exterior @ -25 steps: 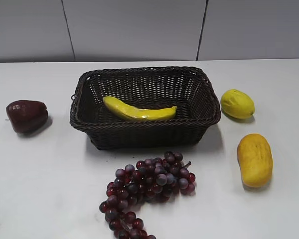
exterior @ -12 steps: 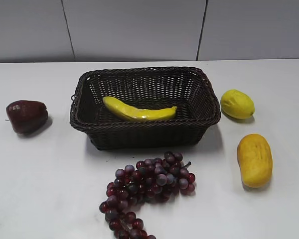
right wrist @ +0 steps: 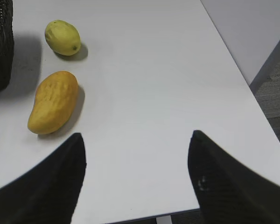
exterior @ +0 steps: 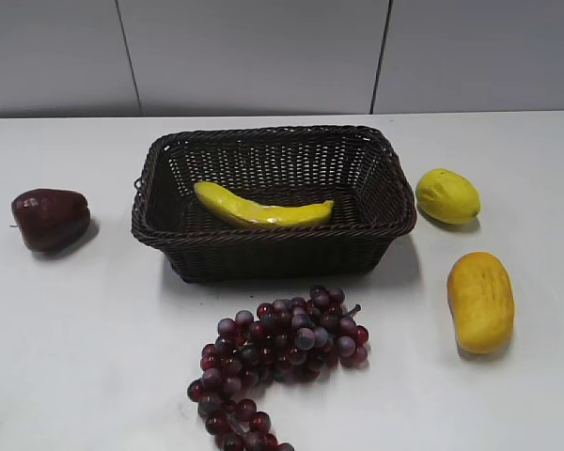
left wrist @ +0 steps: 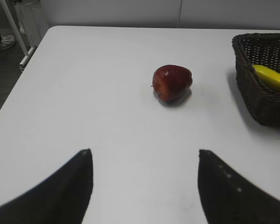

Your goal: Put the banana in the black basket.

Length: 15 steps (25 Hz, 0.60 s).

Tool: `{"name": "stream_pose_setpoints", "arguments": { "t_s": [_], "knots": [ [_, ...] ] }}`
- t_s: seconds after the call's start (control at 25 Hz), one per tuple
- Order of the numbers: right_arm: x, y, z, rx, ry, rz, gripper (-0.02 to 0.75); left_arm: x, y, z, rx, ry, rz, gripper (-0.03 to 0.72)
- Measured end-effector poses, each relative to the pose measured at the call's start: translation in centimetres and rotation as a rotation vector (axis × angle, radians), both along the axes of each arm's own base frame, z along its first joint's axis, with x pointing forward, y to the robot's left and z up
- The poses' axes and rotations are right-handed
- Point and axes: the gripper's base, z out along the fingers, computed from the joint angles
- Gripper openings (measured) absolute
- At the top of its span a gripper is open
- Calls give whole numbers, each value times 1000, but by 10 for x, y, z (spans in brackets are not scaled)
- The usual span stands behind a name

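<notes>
1. Nearest in the exterior view, a bunch of dark red-purple grapes [exterior: 280, 362] lies on the white table [exterior: 94, 357], just in front of the basket's near wall without touching it.
2. To the right, an orange-yellow oval fruit [exterior: 480, 301] lies lengthwise on the table; farther back sits a small yellow lemon [exterior: 446, 195], near the basket's right wall.
3. The black basket [exterior: 273, 246] stands at the middle of the table, a rectangular dark woven container with a braided rim and sloping sides.
4. It holds one thing: the banana [exterior: 261, 209], lying on the basket floor across its width, toward the near wall.
5. The banana is long, curved and glossy yellow, its thicker end to the left and its tapered end to the right.
6. At the far left, well apart from the basket, rests a dark red apple-like fruit [exterior: 50, 218].
7. The left gripper [left wrist: 145, 161] hovers over bare table with its fingers spread wide, holding nothing.
8. The right gripper [right wrist: 137, 144] hangs over the table's right part, likewise wide and empty.
</notes>
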Motion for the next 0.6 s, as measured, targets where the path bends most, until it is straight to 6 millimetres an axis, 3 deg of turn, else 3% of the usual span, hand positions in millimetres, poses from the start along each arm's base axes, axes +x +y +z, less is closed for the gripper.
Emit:
{"name": "stream_pose_setpoints", "arguments": {
  "t_s": [0.6],
  "knots": [
    [0,0,0,0,0,0,551,0,0,0,0,0,19,489]
  ]
}}
